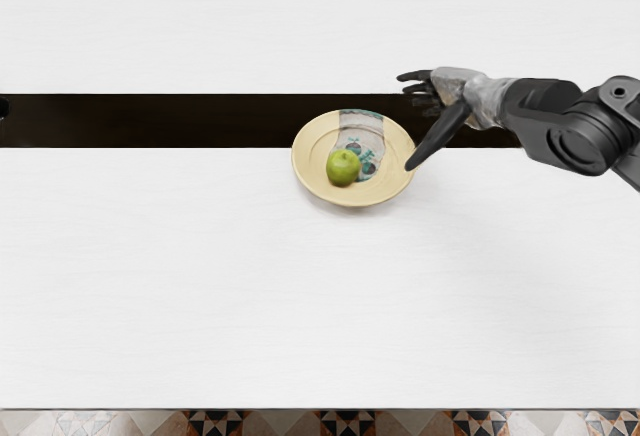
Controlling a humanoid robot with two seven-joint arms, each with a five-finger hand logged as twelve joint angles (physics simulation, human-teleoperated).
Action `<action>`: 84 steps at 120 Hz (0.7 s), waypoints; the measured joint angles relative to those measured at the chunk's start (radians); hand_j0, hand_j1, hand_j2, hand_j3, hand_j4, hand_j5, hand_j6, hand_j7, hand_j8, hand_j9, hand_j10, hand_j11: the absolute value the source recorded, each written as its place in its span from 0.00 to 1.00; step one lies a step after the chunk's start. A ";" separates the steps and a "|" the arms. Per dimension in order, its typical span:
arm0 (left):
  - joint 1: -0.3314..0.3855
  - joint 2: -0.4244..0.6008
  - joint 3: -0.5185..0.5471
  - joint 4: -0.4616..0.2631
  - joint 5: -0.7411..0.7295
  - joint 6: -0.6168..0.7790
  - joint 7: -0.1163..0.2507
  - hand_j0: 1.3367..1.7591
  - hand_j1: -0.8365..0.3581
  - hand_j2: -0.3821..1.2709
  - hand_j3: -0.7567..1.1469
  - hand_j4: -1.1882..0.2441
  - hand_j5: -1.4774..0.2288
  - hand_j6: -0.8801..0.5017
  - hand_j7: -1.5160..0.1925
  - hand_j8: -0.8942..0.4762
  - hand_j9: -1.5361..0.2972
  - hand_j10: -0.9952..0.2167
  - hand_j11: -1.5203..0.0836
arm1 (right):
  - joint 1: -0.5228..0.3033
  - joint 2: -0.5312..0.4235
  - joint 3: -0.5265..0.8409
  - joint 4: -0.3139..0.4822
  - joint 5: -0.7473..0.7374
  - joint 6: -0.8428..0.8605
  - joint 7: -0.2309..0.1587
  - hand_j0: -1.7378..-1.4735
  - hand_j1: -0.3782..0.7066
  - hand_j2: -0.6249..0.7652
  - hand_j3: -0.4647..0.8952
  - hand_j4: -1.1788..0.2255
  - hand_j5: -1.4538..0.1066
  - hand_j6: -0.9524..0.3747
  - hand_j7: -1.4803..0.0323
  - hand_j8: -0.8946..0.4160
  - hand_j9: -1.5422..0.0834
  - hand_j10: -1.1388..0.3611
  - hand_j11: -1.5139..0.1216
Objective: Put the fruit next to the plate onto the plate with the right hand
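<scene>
Resting on the yellow plate [392, 178]: the green apple [343, 167].
Right hand [447, 99] hovers just beside the plate's right rim, empty, fingers spread; one dark finger points down toward the rim. Plate stands on the white desk [200, 276].

Fruit [343, 167] yellow-green; plate [306, 166] pale yellow, with a green-and-white print toward its 12 o'clock; table [200, 276] white, crossed by a black band [150, 121]; right hand [448, 94] black and grey; floor tiles [350, 423] at 6 o'clock geometric black, white, orange
</scene>
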 joint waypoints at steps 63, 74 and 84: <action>0.020 0.000 -0.001 -0.005 -0.001 0.000 0.000 0.76 0.76 0.26 0.40 0.67 0.69 0.47 0.71 0.48 0.67 0.63 0.76 | -0.086 -0.296 0.023 -0.009 0.239 0.371 0.147 0.30 0.08 0.44 0.34 0.81 0.89 0.68 0.94 0.65 0.91 0.73 0.89; 0.020 0.000 -0.002 -0.003 -0.001 0.001 0.000 0.76 0.76 0.26 0.40 0.67 0.69 0.47 0.71 0.48 0.67 0.63 0.76 | -0.092 -0.333 0.025 -0.014 0.282 0.446 0.150 0.30 0.07 0.44 0.34 0.81 0.89 0.68 0.94 0.65 0.91 0.73 0.89; 0.020 0.000 -0.003 0.000 -0.001 0.001 0.000 0.76 0.76 0.26 0.40 0.67 0.69 0.47 0.71 0.48 0.67 0.63 0.76 | -0.096 -0.351 0.026 -0.015 0.303 0.492 0.151 0.30 0.07 0.44 0.34 0.81 0.90 0.68 0.94 0.65 0.91 0.73 0.89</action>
